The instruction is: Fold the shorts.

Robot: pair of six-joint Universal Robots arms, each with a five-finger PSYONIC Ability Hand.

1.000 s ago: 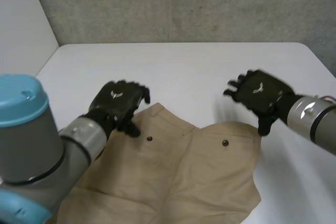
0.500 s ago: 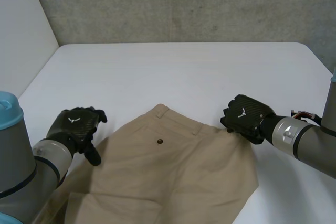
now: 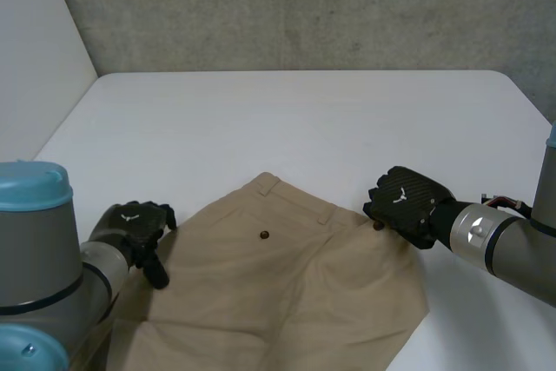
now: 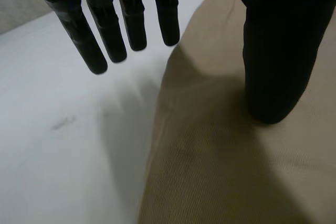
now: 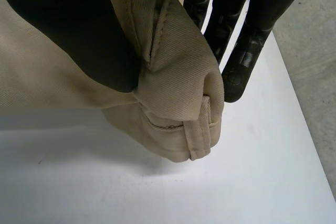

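Going big to small: grey concrete wall (image 3: 304, 6) at the back, a plain white panel (image 3: 35, 58) on the left side, and the white bench (image 3: 287, 119) is bare across its far half. The shorts (image 3: 278, 293) are tan twill, spread mostly flat on the near middle of the bench. The waistband faces the far side, with belt loops along it. The cloth runs out of the head view at the near edge. My right arm (image 3: 504, 245) comes in from the right, and my left arm (image 3: 43, 284) is low at the left. My right hand (image 3: 404, 202) is on the right waistband corner. In the right wrist view its thumb (image 5: 79, 30) and fingers (image 5: 247, 51) are clamped on a bunched fold of waistband with a belt loop. My left hand (image 3: 130, 223) sits at the left edge of the shorts, released. Its fingers (image 4: 113, 30) are straight over bare bench just beside the cloth edge, and its thumb (image 4: 273, 51) is over the cloth. There is a small dark button (image 3: 263, 235) below the waistband.
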